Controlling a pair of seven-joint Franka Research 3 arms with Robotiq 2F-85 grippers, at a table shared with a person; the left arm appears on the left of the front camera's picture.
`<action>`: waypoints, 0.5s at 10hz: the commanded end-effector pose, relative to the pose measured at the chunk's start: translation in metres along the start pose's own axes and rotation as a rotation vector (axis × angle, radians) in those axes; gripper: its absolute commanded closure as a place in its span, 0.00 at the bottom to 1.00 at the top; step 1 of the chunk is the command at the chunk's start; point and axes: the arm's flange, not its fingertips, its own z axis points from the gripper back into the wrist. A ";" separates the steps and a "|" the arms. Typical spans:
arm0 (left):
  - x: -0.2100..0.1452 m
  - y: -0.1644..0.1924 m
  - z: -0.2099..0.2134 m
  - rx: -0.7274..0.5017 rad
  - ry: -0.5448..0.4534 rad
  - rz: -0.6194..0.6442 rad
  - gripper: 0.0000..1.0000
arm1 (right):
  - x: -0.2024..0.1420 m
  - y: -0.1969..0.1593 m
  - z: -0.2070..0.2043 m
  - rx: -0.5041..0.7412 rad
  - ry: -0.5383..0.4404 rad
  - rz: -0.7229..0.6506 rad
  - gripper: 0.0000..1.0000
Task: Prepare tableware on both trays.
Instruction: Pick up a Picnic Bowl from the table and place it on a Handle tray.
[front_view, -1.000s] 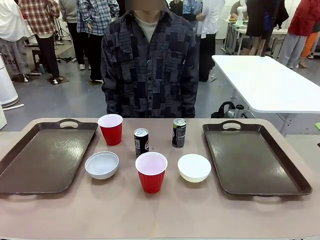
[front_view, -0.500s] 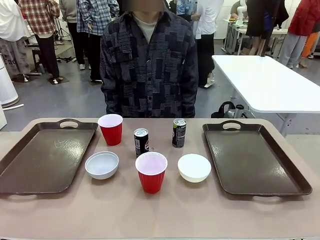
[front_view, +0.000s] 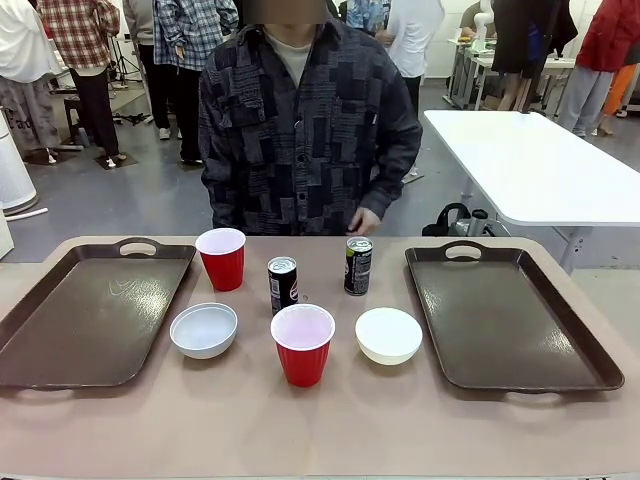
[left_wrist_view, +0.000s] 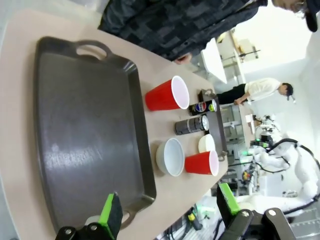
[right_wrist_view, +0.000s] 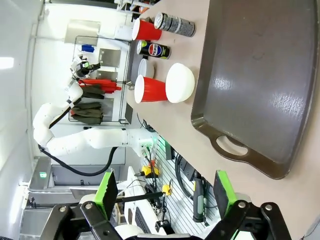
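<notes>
Two dark brown trays lie flat and bare, the left tray (front_view: 90, 315) and the right tray (front_view: 510, 320). Between them on the tan table stand two red cups (front_view: 221, 258) (front_view: 302, 343), two white bowls (front_view: 204, 330) (front_view: 388, 335) and two dark cans (front_view: 283, 285) (front_view: 358, 265). My left gripper (left_wrist_view: 168, 207) hangs open short of the near end of the left tray (left_wrist_view: 85, 130), with nothing between its fingers. My right gripper (right_wrist_view: 164, 187) is open too, short of the near end of the right tray (right_wrist_view: 255, 75), away from the bowls and cups.
A person in a dark patterned shirt stands at the table's far edge, with one hand (front_view: 365, 220) just behind the far can. A white table (front_view: 540, 165) stands at the back right, and other people are farther off.
The person's hand has come into sight at the far edge, behind the far can. Nothing on the table has moved.
</notes>
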 end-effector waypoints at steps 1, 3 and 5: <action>-0.003 0.004 0.001 -0.008 -0.007 0.009 0.00 | -0.003 -0.001 0.004 0.001 -0.012 -0.007 0.00; -0.003 0.004 0.001 -0.008 -0.007 0.009 0.00 | -0.003 -0.001 0.004 0.001 -0.012 -0.007 0.00; -0.003 0.004 0.001 -0.008 -0.007 0.009 0.00 | -0.003 -0.001 0.004 0.001 -0.012 -0.007 0.00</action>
